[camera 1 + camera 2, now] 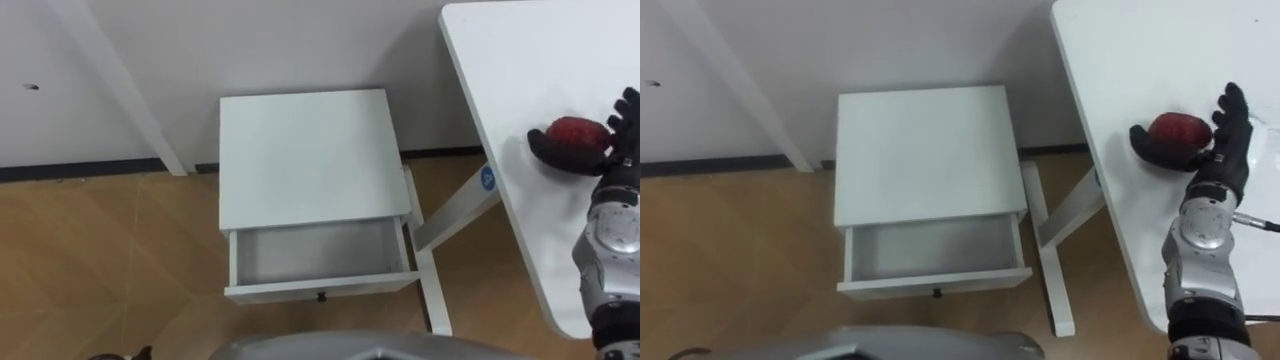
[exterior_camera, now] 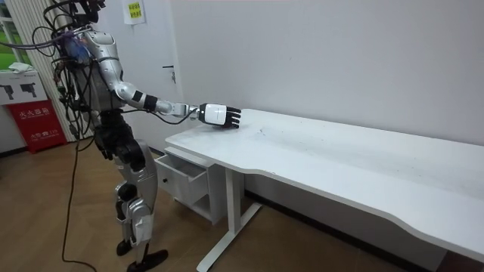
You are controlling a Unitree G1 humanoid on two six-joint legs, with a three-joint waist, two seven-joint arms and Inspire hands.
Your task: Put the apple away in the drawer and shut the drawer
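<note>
At the left of the eye view is wood floor (image 1: 100,250) below a white wall. In the middle stands the white cabinet (image 1: 305,155), its top bare. Its drawer (image 1: 320,288) is pulled out toward the lower edge of the frame; the inside is pale and holds nothing I can see, and a small dark knob (image 1: 321,296) sits in the middle of the front panel. Just right of the cabinet, a white leg slants up to the table (image 1: 530,60), which takes up the upper right corner. The apple (image 1: 578,132), dark red, lies on the table at the far right edge of the frame, well apart from the drawer. My right hand (image 1: 585,160) comes up from the lower right and is still open around it: the thumb curls round the apple's left side, the palm is to its right, and the fingers reach up past its right side. Apple and hand both rest on the tabletop. In the room view I stand at the left, at the table's end, with that arm stretched out level to the table's corner and the open drawer low beside my legs.
</note>
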